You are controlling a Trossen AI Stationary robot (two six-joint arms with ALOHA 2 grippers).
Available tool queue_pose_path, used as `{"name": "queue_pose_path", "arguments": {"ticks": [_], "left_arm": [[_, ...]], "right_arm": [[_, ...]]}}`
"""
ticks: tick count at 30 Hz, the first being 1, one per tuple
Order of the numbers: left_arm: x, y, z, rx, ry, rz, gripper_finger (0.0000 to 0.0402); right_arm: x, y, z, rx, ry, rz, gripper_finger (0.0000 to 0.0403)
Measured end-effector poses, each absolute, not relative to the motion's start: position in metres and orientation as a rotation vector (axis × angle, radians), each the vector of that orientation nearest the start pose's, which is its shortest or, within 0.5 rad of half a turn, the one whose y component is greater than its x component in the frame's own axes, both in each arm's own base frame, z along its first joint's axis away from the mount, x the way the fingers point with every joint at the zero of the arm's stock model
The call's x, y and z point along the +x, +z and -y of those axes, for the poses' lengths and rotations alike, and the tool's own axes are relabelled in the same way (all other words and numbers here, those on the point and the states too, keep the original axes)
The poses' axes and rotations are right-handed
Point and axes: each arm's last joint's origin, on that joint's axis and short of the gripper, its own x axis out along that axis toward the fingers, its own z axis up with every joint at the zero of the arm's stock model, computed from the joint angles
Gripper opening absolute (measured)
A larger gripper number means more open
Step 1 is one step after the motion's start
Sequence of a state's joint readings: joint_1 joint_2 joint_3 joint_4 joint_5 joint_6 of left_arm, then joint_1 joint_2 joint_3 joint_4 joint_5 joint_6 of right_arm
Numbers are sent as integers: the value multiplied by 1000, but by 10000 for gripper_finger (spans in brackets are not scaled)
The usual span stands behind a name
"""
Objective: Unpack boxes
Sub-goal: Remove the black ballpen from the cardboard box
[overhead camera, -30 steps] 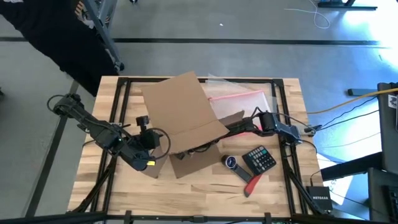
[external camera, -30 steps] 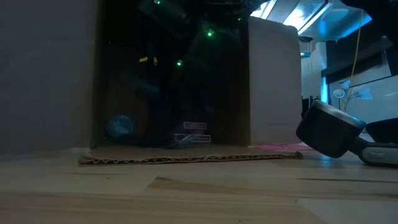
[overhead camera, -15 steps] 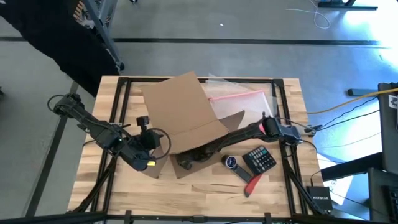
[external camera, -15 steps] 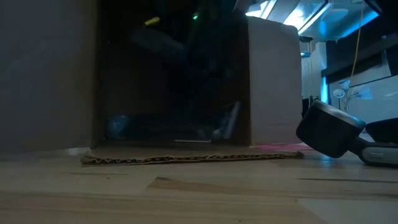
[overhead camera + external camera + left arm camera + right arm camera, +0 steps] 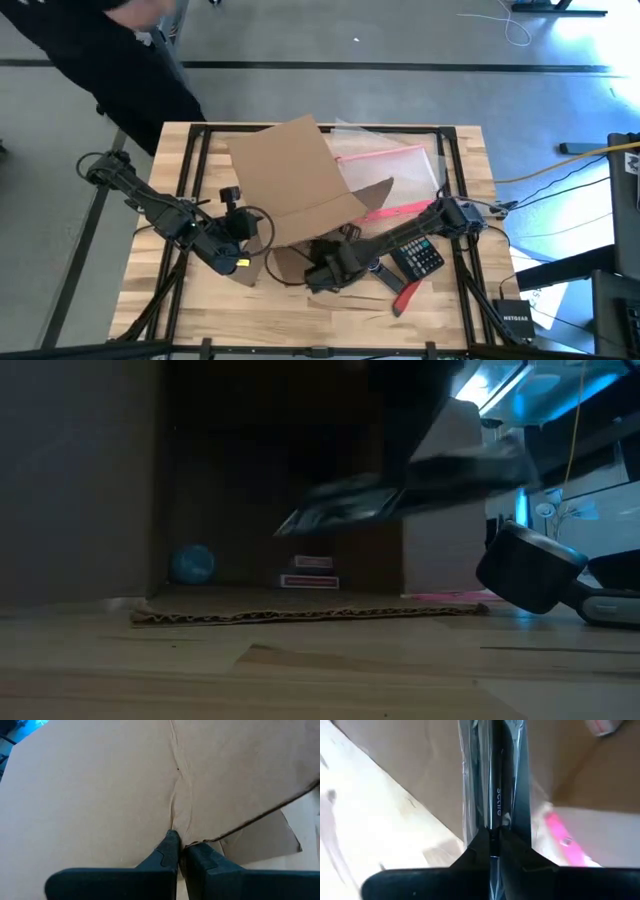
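Right hand [image 5: 322, 277] is pinched on a dark flat item sealed in clear film [image 5: 495, 785], held just in front of the open mouth of the box [image 5: 295, 185]. We see our left hand [image 5: 179, 851] pressed together on the edge of the box's cardboard, near a crease, at the box's left side.

We have the box lying on its side near the middle of the wooden surface [image 5: 200, 310], with one big flap reaching forward over the opening and another lying flat out front. Inside, in the low view, a small blue ball [image 5: 192, 563] and a little red-and-white packet [image 5: 311, 572] sit on the box floor (both well back from the opening).

We judge the box to be light and fairly stiff, though its flaps bend easily at the folds and the whole thing would slide on the smooth wood if pushed. We think a panel edge close to a corner gives the firmest hold. The wrapped item looks thin and slippery, so we would grip it squarely across its width.

A calculator [image 5: 416, 257] and a red-handled tool [image 5: 405, 297] lie on the surface to the right.
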State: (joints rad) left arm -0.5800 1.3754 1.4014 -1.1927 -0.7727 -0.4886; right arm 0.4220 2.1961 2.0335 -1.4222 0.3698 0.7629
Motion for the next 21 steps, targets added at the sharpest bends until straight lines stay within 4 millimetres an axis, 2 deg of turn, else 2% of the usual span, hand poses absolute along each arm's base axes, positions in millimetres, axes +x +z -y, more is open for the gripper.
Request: {"name": "queue_pose_path", "arguments": {"ticks": [5, 7, 11, 17, 21], "left_arm": [[218, 347, 118, 281, 377, -826, 4], [218, 347, 118, 280, 377, -826, 4], [217, 347, 119, 284, 374, -828, 4], [217, 347, 119, 286, 374, -829, 4], [217, 348, 119, 288, 373, -828, 4]], "right_arm": [[373, 256, -155, -165, -551, -1401, 11], [367, 258, -151, -193, -492, -1422, 8], [350, 261, -134, -177, -541, -1464, 0], [320, 251, -122, -130, -597, -1464, 0], [314, 230, -122, -48, -599, -1386, 2]]}}
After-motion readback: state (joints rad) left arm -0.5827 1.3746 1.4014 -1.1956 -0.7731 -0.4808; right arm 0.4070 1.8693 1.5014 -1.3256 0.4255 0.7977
